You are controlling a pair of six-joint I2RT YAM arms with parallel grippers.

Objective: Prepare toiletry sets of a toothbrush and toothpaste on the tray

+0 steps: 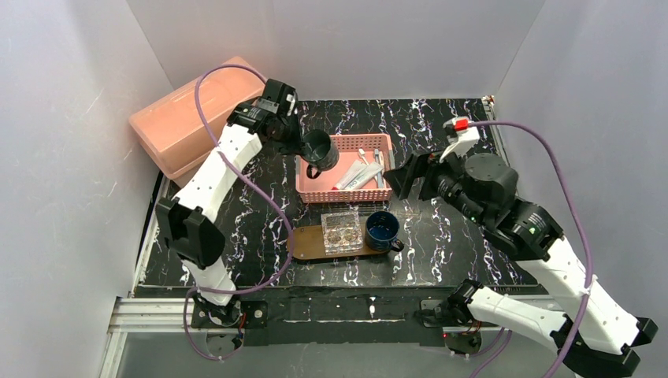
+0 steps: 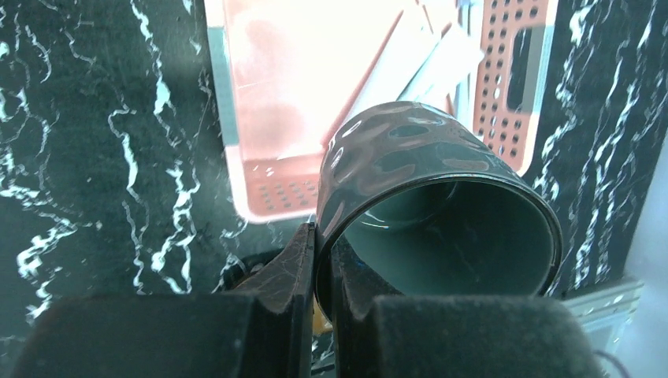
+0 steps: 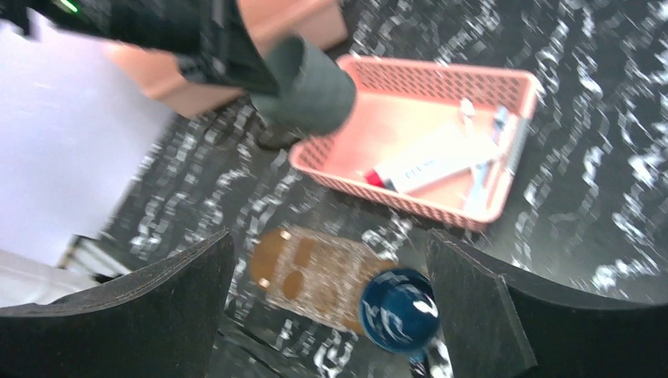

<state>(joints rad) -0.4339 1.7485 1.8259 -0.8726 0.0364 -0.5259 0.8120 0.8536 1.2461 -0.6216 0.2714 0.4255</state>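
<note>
My left gripper [image 1: 306, 148] is shut on the rim wall of a dark green mug [image 1: 320, 150], held over the left end of the pink basket [image 1: 344, 194]. In the left wrist view the fingers [image 2: 303, 268] pinch the mug's wall [image 2: 441, 197]. White toothpaste tubes [image 1: 356, 175] and thin toothbrushes [image 1: 378, 169] lie in the basket; they also show in the right wrist view [image 3: 429, 161]. The brown wooden tray [image 1: 306, 242] lies in front of the basket. My right gripper [image 1: 402, 178] is open and empty, raised beside the basket's right end.
A clear square box [image 1: 341, 230] and a blue mug [image 1: 384, 230] stand on the tray; the blue mug also shows in the right wrist view [image 3: 398, 309]. A pink lidded bin [image 1: 193, 118] stands at the back left. White walls enclose the table.
</note>
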